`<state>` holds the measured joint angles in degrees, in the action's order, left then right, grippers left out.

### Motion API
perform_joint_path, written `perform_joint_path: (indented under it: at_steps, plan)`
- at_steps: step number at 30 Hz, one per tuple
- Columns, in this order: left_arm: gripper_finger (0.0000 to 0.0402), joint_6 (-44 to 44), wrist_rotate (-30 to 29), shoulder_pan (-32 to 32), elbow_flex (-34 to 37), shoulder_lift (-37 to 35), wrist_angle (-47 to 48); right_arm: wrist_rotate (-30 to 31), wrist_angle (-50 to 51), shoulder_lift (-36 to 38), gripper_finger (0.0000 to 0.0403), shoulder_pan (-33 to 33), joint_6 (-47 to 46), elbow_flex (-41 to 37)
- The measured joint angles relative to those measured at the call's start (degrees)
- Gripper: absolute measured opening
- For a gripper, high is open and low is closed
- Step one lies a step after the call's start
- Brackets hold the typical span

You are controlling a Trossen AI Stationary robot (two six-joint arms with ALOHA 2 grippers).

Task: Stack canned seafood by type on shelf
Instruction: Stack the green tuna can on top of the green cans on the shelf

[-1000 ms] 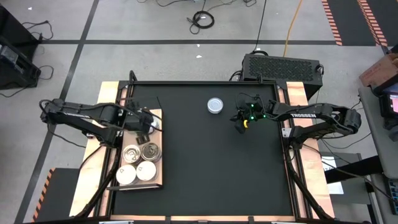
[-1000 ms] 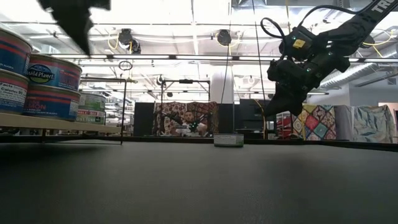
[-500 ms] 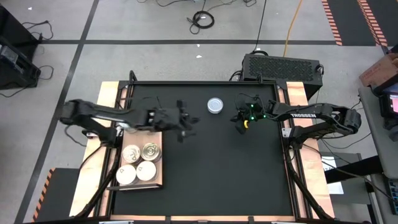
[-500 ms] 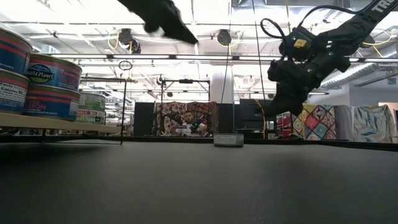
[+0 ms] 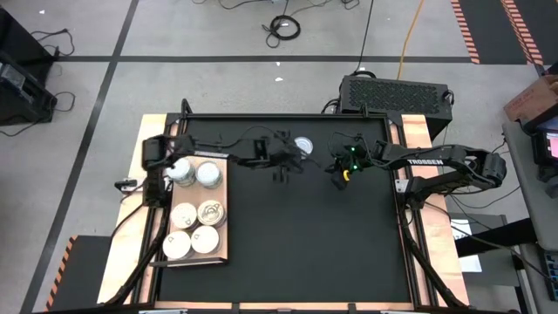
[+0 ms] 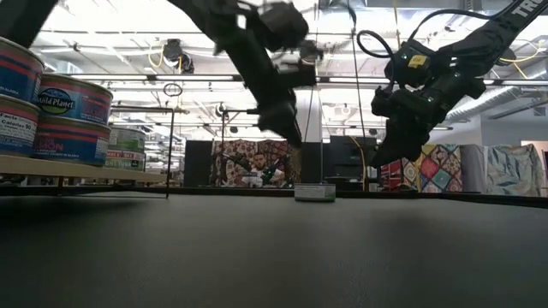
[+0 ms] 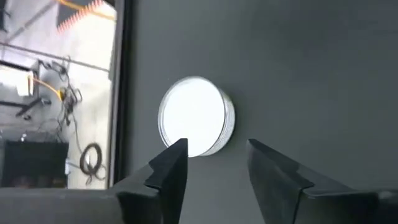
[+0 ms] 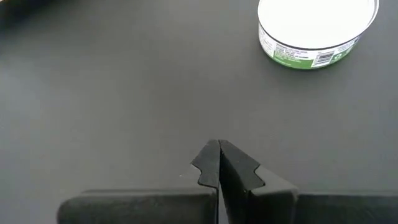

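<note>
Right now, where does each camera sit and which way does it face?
High: overhead, facing down; both arms, shelf.
Low: table height, facing the room; both arms drop in.
Left wrist: past the open left tool at the lone can.
Right wrist: past the shut right tool.
All four share that can.

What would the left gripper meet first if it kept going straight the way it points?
The left gripper, fingers open and empty, points at the small round white-topped can alone on the black mat. Nothing shows between them, though the remaining gap is unclear.
</note>
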<state>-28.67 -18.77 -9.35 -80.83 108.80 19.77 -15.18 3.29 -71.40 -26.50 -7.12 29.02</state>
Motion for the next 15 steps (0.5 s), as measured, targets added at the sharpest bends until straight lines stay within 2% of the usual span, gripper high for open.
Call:
perform_joint_path:
  at_steps: [3,9,15]
  plan:
    - [0.0176,-0.8,0.0,-1.2,-2.0,3.8,0.6,0.0,0.1,0.0,0.0,0.0,0.4,0.0]
    - [0.018,-8.9,0.6,-1.6,-2.4,7.1,-0.4,0.0,0.7,0.0,0.0,0.0,1.7,0.0]
    - [0.018,-9.3,1.8,-1.5,-2.4,9.3,-2.0,0.0,0.9,0.0,0.0,0.0,2.0,0.0]
